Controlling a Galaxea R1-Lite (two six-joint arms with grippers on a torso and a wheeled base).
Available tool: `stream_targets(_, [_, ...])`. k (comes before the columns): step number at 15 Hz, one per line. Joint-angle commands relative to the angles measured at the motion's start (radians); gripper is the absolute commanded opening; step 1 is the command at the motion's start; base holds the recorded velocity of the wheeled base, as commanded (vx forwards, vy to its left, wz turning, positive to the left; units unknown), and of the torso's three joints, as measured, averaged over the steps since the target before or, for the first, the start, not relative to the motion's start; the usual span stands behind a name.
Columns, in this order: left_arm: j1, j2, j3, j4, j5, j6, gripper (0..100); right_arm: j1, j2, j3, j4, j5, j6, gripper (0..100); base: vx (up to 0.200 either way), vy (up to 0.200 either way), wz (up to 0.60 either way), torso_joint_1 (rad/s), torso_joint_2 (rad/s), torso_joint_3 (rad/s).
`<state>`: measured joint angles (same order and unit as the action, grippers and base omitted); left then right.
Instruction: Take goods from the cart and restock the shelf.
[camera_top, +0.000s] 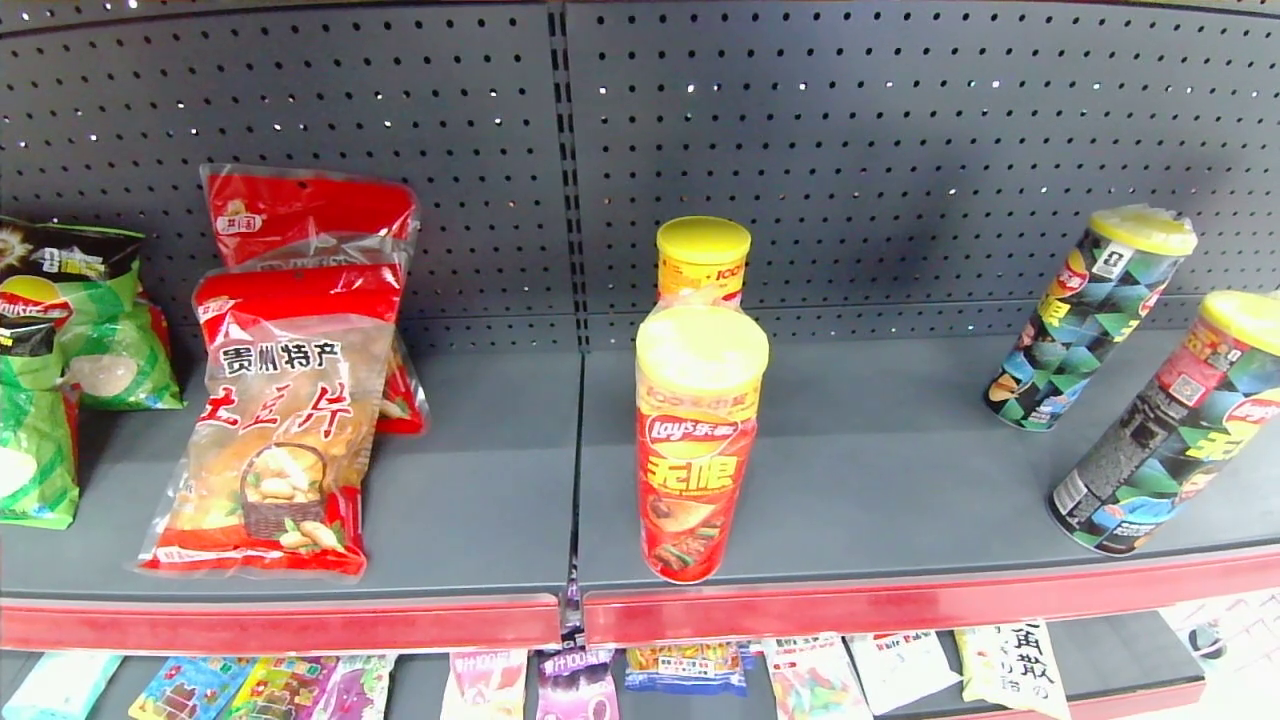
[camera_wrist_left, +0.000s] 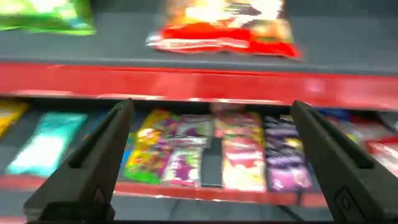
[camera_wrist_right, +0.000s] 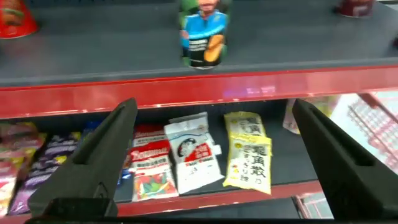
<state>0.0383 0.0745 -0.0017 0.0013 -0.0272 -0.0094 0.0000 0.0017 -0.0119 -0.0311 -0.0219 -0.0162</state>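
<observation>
The grey shelf (camera_top: 480, 500) with a red front lip carries a red chip can with a yellow lid (camera_top: 697, 440) at the front middle and a second such can (camera_top: 702, 262) behind it. Two dark patterned cans (camera_top: 1090, 315) (camera_top: 1170, 425) stand at the right. Two red potato-chip bags (camera_top: 275, 440) (camera_top: 310, 225) lean at the left, green bags (camera_top: 60, 330) at the far left. My left gripper (camera_wrist_left: 208, 168) is open and holds nothing, facing the lower shelf below the red bag (camera_wrist_left: 227, 28). My right gripper (camera_wrist_right: 214, 168) is open and holds nothing, below the patterned can (camera_wrist_right: 204, 31).
A lower shelf (camera_top: 1120, 650) holds a row of small snack packets (camera_top: 690, 668), among them colourful ones (camera_wrist_left: 186, 155) and white and yellow ones (camera_wrist_right: 193, 155). Bare shelf floor lies between the cans (camera_top: 880, 460). A wire cart grid (camera_wrist_right: 373, 115) shows beside the lower shelf.
</observation>
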Motion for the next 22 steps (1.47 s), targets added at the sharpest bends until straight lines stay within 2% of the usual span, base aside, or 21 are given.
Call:
stream_targets(1, [-0.067, -0.032, -0.001, 0.0, -0.007, 0.0, 100, 0.0, -0.002, 0.0, -0.001, 0.017, -0.001, 100, 0.0, 0.0, 0.0, 0.0, 0.0, 0.0])
stream_targets(2, [-0.046, -0.064, 0.0, 0.0, -0.007, 0.002, 100, 0.0, -0.002, 0.009, 0.007, 0.086, -0.002, 100, 0.0, 0.0, 0.0, 0.0, 0.0, 0.0])
stream_targets(5, [-0.043, -0.074, 0.0, 0.0, 0.015, 0.008, 100, 0.0, -0.002, 0.012, 0.034, 0.054, 0.022, 100, 0.0, 0.0, 0.0, 0.0, 0.0, 0.0])
stream_targets(10, [-0.043, -0.074, 0.0, 0.0, 0.016, 0.008, 100, 0.0, -0.002, 0.012, 0.034, 0.048, 0.018, 100, 0.0, 0.0, 0.0, 0.0, 0.0, 0.0])
stream_targets(14, [-0.043, -0.074, 0.0, 0.0, 0.016, 0.008, 100, 0.0, -0.002, 0.012, 0.034, 0.046, 0.018, 100, -0.2, 0.0, 0.0, 0.008, 0.0, -0.001])
stream_targets(17, [-0.043, -0.074, 0.0, 0.0, 0.016, 0.008, 100, 0.0, -0.002, 0.012, 0.034, 0.046, 0.018, 100, 0.0, 0.0, 0.0, 0.0, 0.0, 0.0])
stream_targets(22, [-0.043, -0.074, 0.0, 0.0, 0.016, 0.006, 100, 0.0, -0.002, 0.012, 0.034, 0.046, 0.018, 100, 0.0, -0.2, 0.0, 0.006, 0.0, 0.001])
